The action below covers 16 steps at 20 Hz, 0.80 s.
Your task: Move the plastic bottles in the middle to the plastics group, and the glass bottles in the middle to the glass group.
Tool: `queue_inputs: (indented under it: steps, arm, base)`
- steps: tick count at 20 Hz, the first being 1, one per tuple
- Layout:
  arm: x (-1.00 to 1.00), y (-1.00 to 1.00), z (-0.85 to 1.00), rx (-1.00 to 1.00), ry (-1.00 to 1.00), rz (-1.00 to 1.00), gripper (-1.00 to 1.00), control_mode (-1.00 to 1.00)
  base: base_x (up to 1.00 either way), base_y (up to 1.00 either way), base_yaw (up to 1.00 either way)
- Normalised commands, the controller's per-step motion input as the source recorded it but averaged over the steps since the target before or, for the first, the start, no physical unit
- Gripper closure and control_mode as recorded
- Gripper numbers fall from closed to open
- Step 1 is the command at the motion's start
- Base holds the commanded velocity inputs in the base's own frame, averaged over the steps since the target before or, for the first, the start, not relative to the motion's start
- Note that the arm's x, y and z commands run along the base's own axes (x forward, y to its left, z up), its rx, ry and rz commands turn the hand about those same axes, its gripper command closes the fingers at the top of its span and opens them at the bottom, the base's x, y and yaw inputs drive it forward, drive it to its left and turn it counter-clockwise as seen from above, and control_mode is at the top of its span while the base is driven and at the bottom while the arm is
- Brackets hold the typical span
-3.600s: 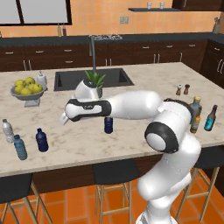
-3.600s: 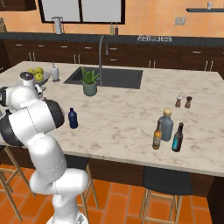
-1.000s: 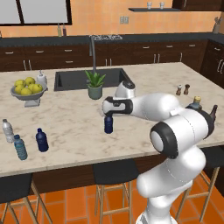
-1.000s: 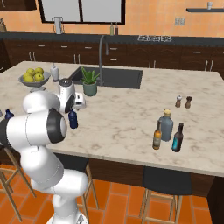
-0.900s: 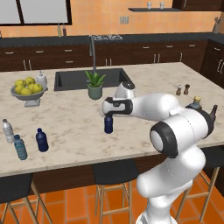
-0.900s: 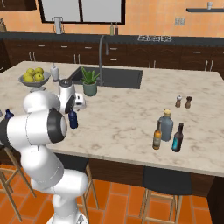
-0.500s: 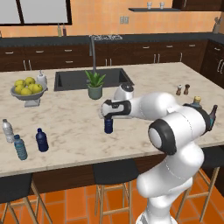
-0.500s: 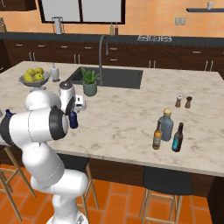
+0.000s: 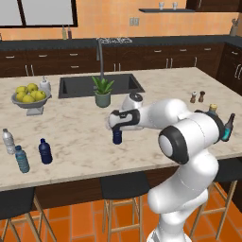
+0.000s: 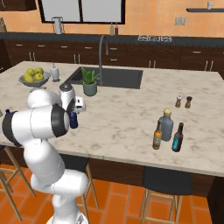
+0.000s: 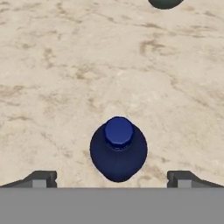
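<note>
Lowered pincer [image 11: 112, 178] hangs wide above navy bottle [image 11: 118, 148], seen top-down.

End effector [image 11: 112, 178] lower over navy bottle [image 11: 118, 148]

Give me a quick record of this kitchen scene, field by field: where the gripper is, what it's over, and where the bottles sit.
gripper: open, right above a navy bottle, nothing held
navy bottle under gripper: upright mid-counter, between the fingers seen from above
second navy bottle: upright, beside the teal ribbed bottle and clear bottle
amber bottle: upright, next to the blue-grey flask and dark teal bottle
counter: marble island with sink
</note>
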Motion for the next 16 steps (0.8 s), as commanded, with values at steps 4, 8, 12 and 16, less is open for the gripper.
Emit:
queue_inputs:
  steps: [4,8,12,16]
  arm:
    - [0.05,0.0,-0.16,0.0,0.0,0.0,-1.0,-1.0]
    - [0.09,0.0,-0.12,0.0,0.0,0.0,-1.0,-1.0]
    - [0.14,0.0,0.0,0.0,0.0,0.0,-1.0,-1.0]
    - [0.03,0.0,-0.1,0.0,0.0,0.0,-1.0,-1.0]
  base:
    - [0.0,0.0,0.0]
    - [0.0,0.0,0.0]
    - [0.0,0.0,0.0]
    - [0.0,0.0,0.0]
